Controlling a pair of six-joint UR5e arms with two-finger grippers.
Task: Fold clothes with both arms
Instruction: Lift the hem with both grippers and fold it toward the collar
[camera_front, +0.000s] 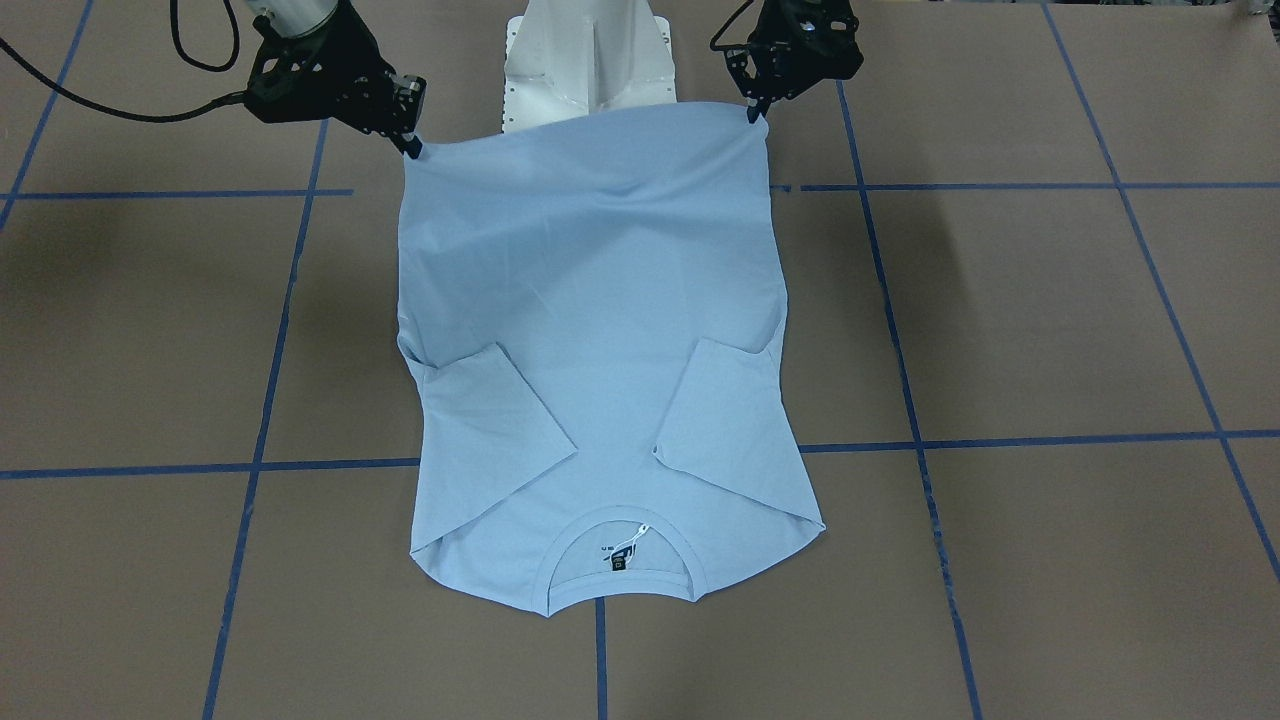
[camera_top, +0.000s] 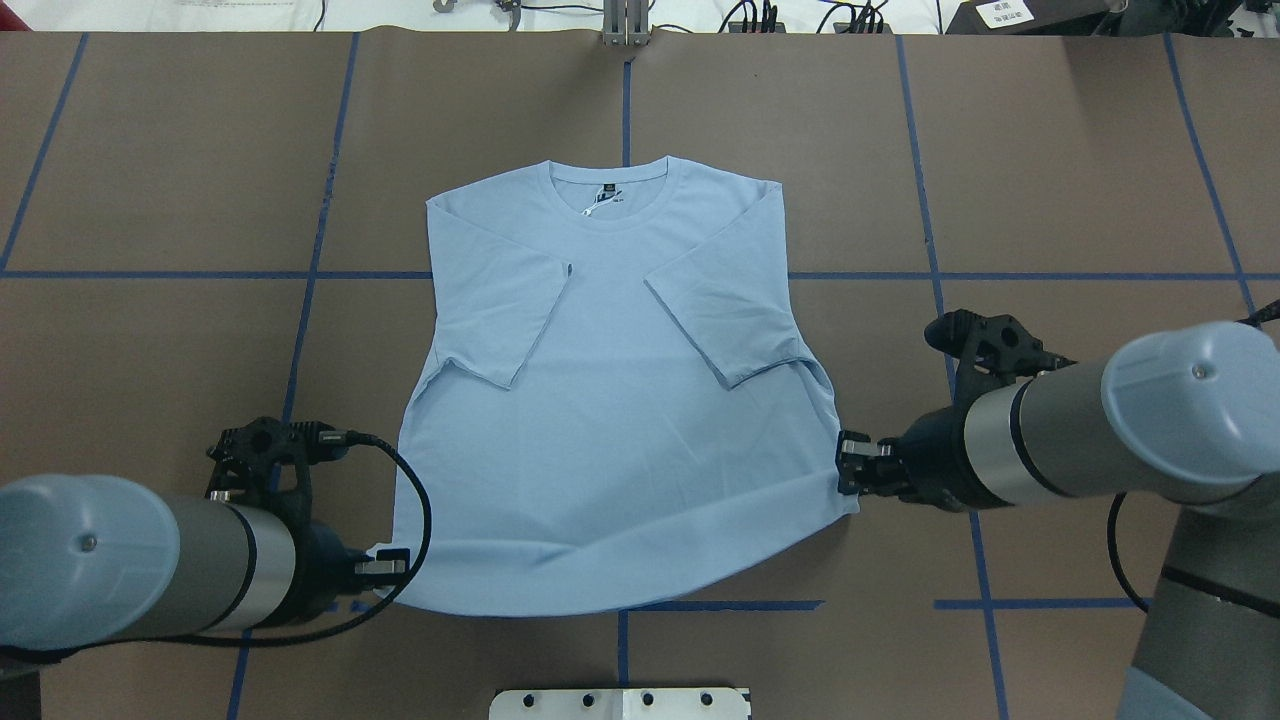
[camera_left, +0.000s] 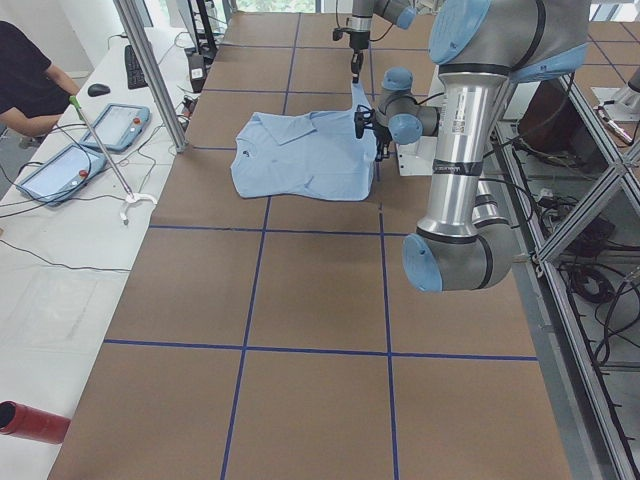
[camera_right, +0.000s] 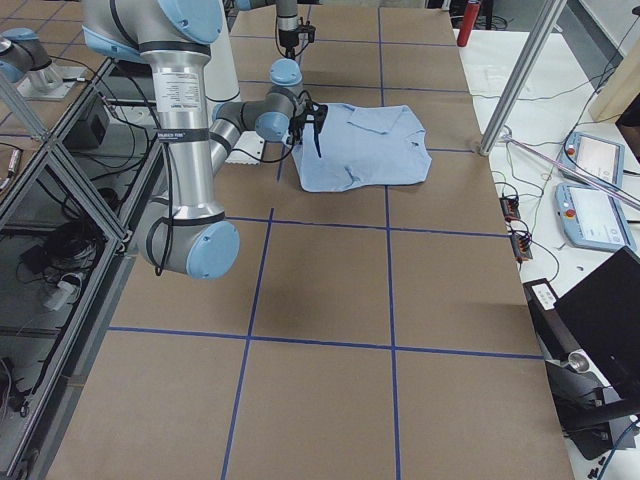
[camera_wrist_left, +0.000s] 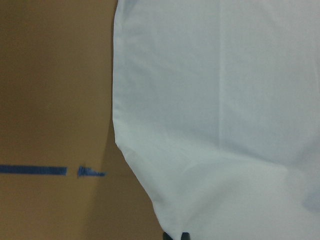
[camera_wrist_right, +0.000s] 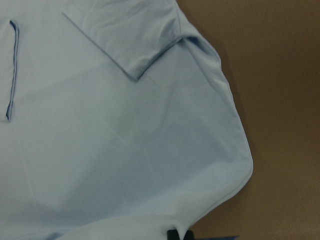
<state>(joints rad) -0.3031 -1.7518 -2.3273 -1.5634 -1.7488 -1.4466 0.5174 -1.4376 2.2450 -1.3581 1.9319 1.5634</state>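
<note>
Black against the brown table (camera_top: 150, 150), the left gripper (camera_top: 392, 568) sits at the left of your overhead view. It is closed tight on the near left corner of the T-shirt (camera_top: 610, 440), pinching the hem with no gap you can see between its tips. In the front-facing camera that corner is held up off the table. The hem runs across to the other corner and hides part of the white pedestal base (camera_front: 590, 60).

Moving right, the T-shirt lies spread in the middle of the table, collar far from the robot and hem toward it. Both short sleeves are folded inward over the body, and the dark neck label (camera_top: 605, 193) shows inside the collar. Blue tape lines (camera_top: 320, 230) run under and around the cloth.

Further right, the right gripper (camera_top: 848, 476) is likewise clamped on the near right hem corner, its tips closed on the fabric at the shirt's edge. Its wrist camera shows you the cloth rising to the fingertips at the bottom of the frame.
</note>
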